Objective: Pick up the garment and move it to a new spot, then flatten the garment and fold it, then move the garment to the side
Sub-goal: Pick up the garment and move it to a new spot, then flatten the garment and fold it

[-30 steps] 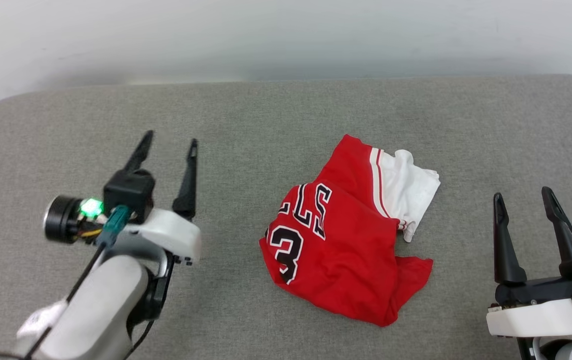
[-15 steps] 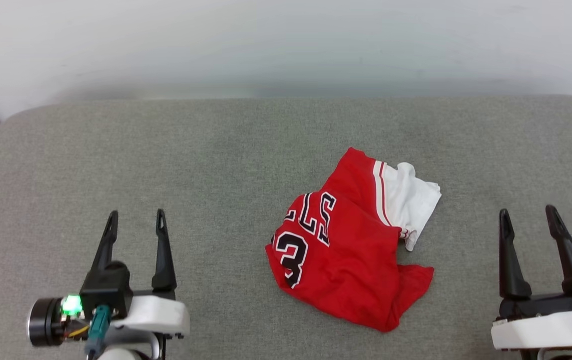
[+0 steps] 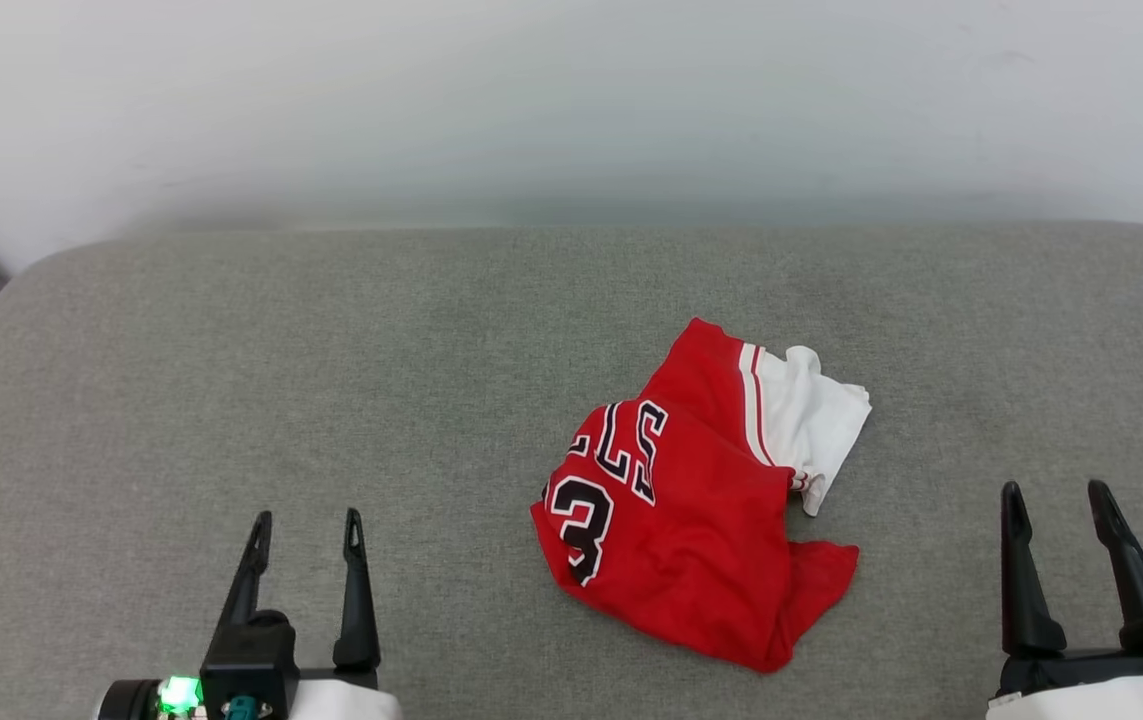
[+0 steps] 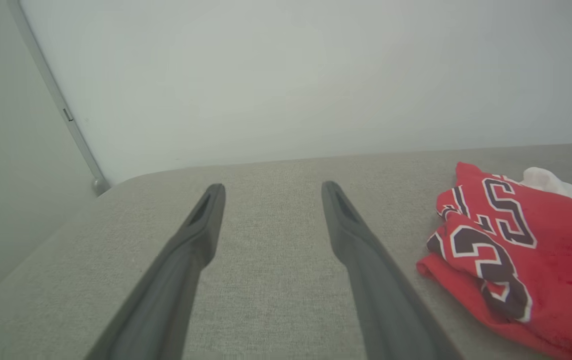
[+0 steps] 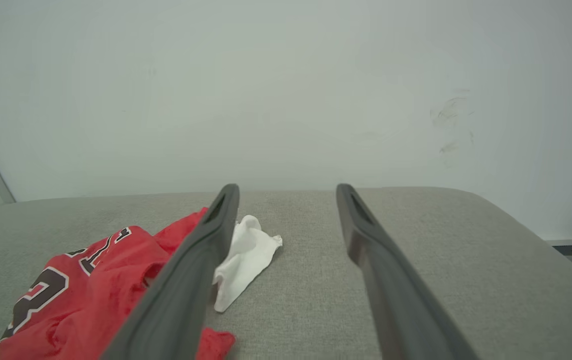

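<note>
The red jersey shirt (image 3: 691, 510) lies crumpled on the grey cushioned surface (image 3: 331, 380), right of centre, with a white sleeve bunched at its far right and part of the black "23" and letters showing. It also lies at the right of the left wrist view (image 4: 516, 250) and at the lower left of the right wrist view (image 5: 100, 280). My left gripper (image 3: 306, 525) stands open at the lower left, well apart from the shirt. At the lower right, my right gripper (image 3: 1056, 495) is open too, clear of the shirt's right side.
A pale wall (image 3: 571, 100) runs behind the surface's far edge. A grey vertical strip (image 4: 55, 95) stands on the wall at the far left. The surface's rounded right corner (image 5: 516, 220) drops off toward the floor. Bare cushion lies left of the shirt.
The head camera has tilted, shifting the whole scene down. My left gripper has pulled back from the middle left to the bottom left edge. The shirt lies as before.
</note>
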